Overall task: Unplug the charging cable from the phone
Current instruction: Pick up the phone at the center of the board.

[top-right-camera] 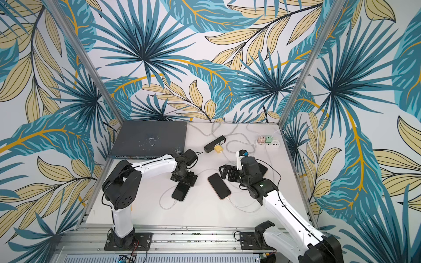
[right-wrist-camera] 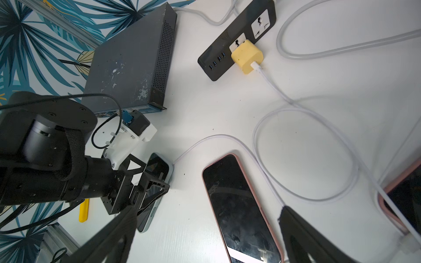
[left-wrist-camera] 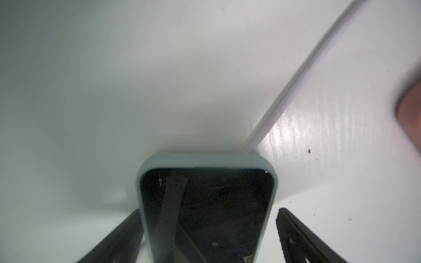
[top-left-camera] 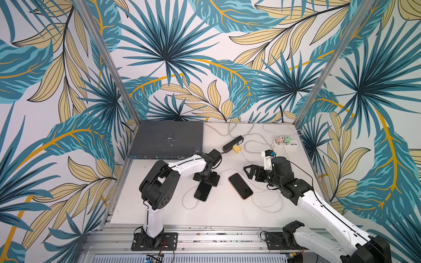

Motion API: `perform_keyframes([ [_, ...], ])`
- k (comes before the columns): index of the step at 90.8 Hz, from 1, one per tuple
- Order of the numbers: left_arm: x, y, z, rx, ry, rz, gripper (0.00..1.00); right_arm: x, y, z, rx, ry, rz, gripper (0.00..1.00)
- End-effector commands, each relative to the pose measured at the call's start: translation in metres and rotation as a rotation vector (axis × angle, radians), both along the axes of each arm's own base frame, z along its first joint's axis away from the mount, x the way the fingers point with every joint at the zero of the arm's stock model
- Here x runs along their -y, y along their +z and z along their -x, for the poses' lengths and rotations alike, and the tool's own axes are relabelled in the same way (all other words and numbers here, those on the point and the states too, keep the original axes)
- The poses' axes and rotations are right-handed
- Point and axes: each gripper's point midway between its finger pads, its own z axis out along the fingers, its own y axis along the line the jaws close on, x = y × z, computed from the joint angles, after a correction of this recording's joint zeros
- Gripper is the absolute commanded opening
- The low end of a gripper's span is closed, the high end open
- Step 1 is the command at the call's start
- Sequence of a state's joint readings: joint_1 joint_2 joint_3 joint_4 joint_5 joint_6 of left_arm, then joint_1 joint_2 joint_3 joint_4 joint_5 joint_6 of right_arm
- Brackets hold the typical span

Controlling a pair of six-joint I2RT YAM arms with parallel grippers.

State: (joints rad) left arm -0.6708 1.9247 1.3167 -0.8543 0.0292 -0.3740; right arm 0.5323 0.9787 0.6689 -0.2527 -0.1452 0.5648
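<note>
Three phones lie face up on the white table (top-left-camera: 216, 214): the pale-cased phone (top-left-camera: 202, 192) sits at about 7 o'clock from the table's middle, and the pink-cased phone (top-left-camera: 240, 185) lies at its 3 o'clock, apart from it. Your left gripper (top-left-camera: 205, 181) points straight down over the pale-cased phone's 12 o'clock half, jaws spread astride it. In the left wrist view one finger (left-wrist-camera: 118, 236) sits against the case edge and the other stands clear. The white cable (top-left-camera: 185, 202) meets that phone's 6 o'clock end and loops out toward 8 o'clock. Your right gripper (top-left-camera: 248, 172) hovers at 1 o'clock of the pink-cased phone, jaws wide apart, holding nothing.
</note>
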Motion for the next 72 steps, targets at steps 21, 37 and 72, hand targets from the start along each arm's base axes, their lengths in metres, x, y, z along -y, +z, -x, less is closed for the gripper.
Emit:
perform_keyframes([
  [21,0.0022,-0.0011,-0.0055,0.01,0.008,-0.009,0.86,0.0044,-0.005,0.0034,-0.002,-0.017,0.009,0.99],
  [37,0.0027,-0.0043,-0.0048,0.002,0.007,-0.014,0.88,0.0051,-0.0044,0.0036,0.0,-0.02,0.008,0.99],
  [72,0.0027,0.0007,-0.0081,0.011,0.004,-0.029,0.77,0.0056,-0.0043,0.004,0.003,-0.023,0.005,0.99],
])
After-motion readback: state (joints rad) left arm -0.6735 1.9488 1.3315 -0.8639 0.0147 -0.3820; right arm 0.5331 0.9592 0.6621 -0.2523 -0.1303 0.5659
